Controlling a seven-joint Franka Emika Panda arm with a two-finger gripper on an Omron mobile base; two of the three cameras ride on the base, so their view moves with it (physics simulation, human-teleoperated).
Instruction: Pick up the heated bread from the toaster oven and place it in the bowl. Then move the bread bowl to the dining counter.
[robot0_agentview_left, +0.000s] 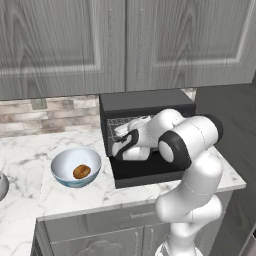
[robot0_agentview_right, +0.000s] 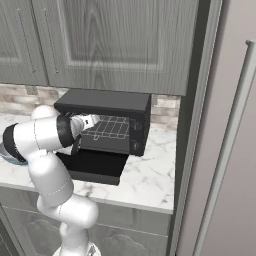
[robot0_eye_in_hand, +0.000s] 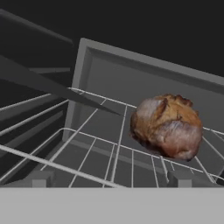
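The heated bread (robot0_eye_in_hand: 166, 127), a mottled brown lump, lies on the silver wire rack (robot0_eye_in_hand: 100, 148) inside the black toaster oven (robot0_agentview_left: 145, 102), whose door (robot0_agentview_left: 145, 172) is dropped flat. My gripper (robot0_eye_in_hand: 109, 181) reaches into the oven mouth, open, with nothing between its fingertips (robot0_eye_in_hand: 181, 178). The bread sits a little ahead of them, off toward the right fingertip, untouched. From the right base view my gripper (robot0_agentview_right: 92, 121) sits at the oven's opening over the rack (robot0_agentview_right: 112, 127). The pale blue-white bowl (robot0_agentview_left: 62, 177) stands on the counter left of the oven and holds a smooth golden roll (robot0_agentview_left: 81, 171).
A grey rounded vessel (robot0_agentview_left: 2, 185) sits at the far left of the marble counter (robot0_agentview_left: 30, 150). Grey wall cabinets (robot0_agentview_left: 125, 40) hang low over the oven. A tall panel (robot0_agentview_right: 192, 125) and a pale door with a long handle (robot0_agentview_right: 235, 125) close off the right side.
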